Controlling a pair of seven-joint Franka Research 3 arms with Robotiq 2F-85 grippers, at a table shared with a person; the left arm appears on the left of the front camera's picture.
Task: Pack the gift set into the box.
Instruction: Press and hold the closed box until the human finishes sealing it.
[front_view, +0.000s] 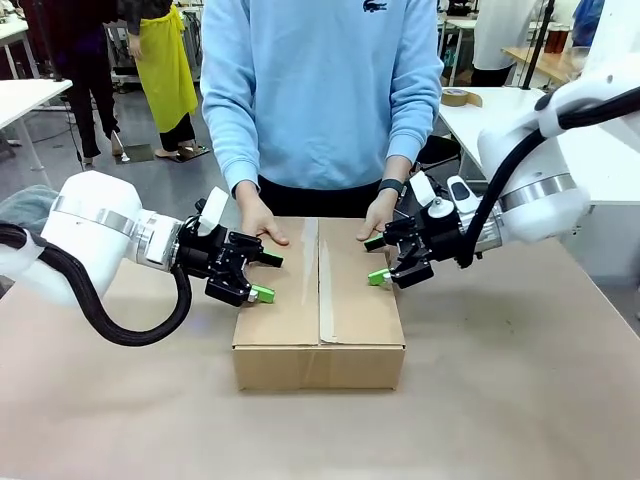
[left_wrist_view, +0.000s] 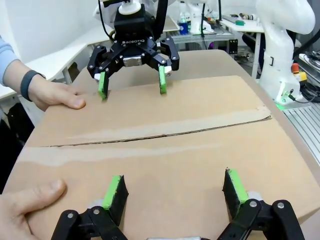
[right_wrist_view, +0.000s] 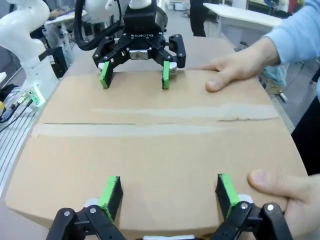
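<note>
Box (front_view: 318, 300) sits shut on the bench (front_view: 520, 380), squarely between my two hands. It lies just ahead of my left hand (front_view: 268, 277) and just ahead of my right hand (front_view: 375, 260), which face each other across its top.

Both hands are spread wide and pinch nothing. The green pads of each hover over the end of the top nearest that hand. I cannot tell whether any pad touches the cardboard.

What matters for the coming move is the seam. It runs crosswise to the line between my hands, away from me toward the person, with the tape strip (front_view: 325, 290) lying along it. That leaves one top flap on each side: the one before my left fingers hinges at the edge under them, and the other hinges under my right. Neither arm is nearer the seam, which lies about midway between my fingertips.

Beyond my fingers, at the far edge of the top, the person's hands rest flat, one (front_view: 262, 228) on my left flap and one (front_view: 378, 215) on my right. I judge that the packing cannot begin until these flaps are lifted.
</note>
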